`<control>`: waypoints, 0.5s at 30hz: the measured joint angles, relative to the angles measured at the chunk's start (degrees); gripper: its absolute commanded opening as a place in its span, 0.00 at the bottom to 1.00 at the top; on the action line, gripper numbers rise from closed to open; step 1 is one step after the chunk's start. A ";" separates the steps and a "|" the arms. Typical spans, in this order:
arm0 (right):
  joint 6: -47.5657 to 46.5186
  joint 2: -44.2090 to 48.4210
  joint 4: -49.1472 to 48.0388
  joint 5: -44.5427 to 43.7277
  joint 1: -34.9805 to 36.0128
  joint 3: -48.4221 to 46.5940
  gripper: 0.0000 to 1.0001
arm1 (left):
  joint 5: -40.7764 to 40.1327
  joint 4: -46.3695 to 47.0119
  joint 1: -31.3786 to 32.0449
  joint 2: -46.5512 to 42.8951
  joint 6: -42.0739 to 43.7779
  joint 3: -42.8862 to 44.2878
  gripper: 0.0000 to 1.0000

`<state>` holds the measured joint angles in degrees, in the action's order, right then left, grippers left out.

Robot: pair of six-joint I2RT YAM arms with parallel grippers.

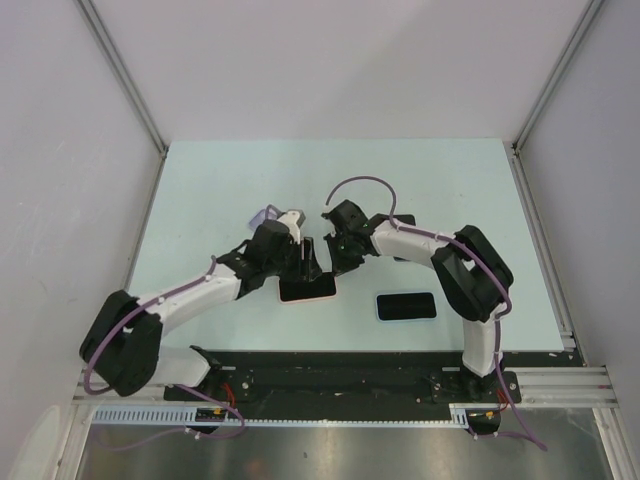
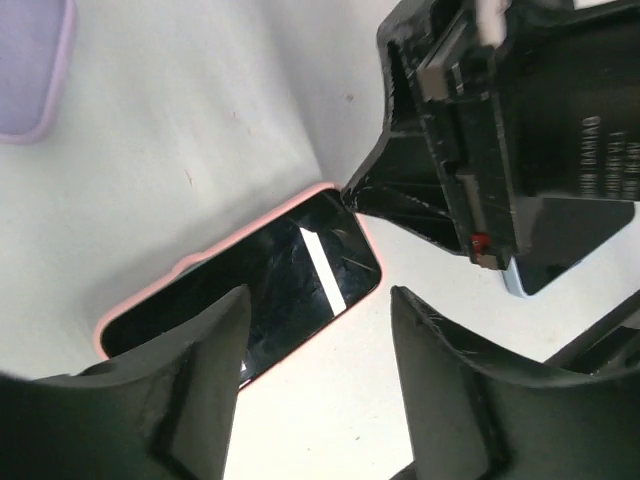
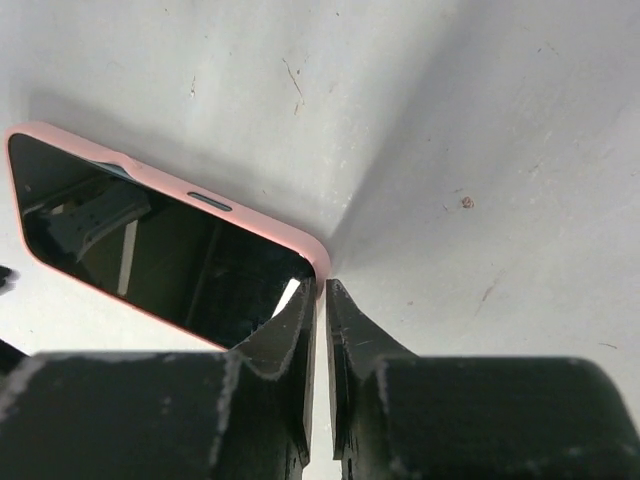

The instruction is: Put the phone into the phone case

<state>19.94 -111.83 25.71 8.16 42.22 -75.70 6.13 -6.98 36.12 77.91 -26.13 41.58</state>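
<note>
A black phone [image 2: 260,285] lies screen up inside a pink phone case [image 2: 330,190] on the table; in the top view [image 1: 307,290] it sits in the middle. A grey sliver shows between screen and pink rim at one corner [image 3: 112,166]. My left gripper [image 2: 320,350] is open and empty, hovering over the phone's near end, one finger [image 2: 190,390] above the screen. My right gripper [image 3: 321,287] is shut, its tips touching the pink case's corner [image 3: 318,258]. In the top view both grippers, left [image 1: 306,262] and right [image 1: 335,264], meet just behind the phone.
A second dark phone in a light blue case [image 1: 407,306] lies to the right near the front edge, and also shows in the left wrist view [image 2: 540,282]. A lilac case [image 1: 265,215] lies behind the left wrist, also seen in the left wrist view [image 2: 30,70].
</note>
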 measured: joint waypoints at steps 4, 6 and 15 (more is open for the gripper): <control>-0.68 1.36 -0.28 0.24 -0.02 0.92 0.18 | 0.96 0.15 -1.53 -4.59 -0.37 -0.85 0.73; -0.85 2.12 -0.46 1.01 -0.20 1.11 0.31 | 2.71 0.39 -3.58 -5.79 -0.83 -1.92 0.73; -1.81 8.76 -4.85 9.90 -3.89 6.25 0.60 | 14.27 1.73 -19.26 -12.66 -4.37 -10.51 0.77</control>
<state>18.13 -103.07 20.86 18.06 38.33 -69.45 20.40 -5.26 16.86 65.25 -30.50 31.07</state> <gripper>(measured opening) 0.489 0.758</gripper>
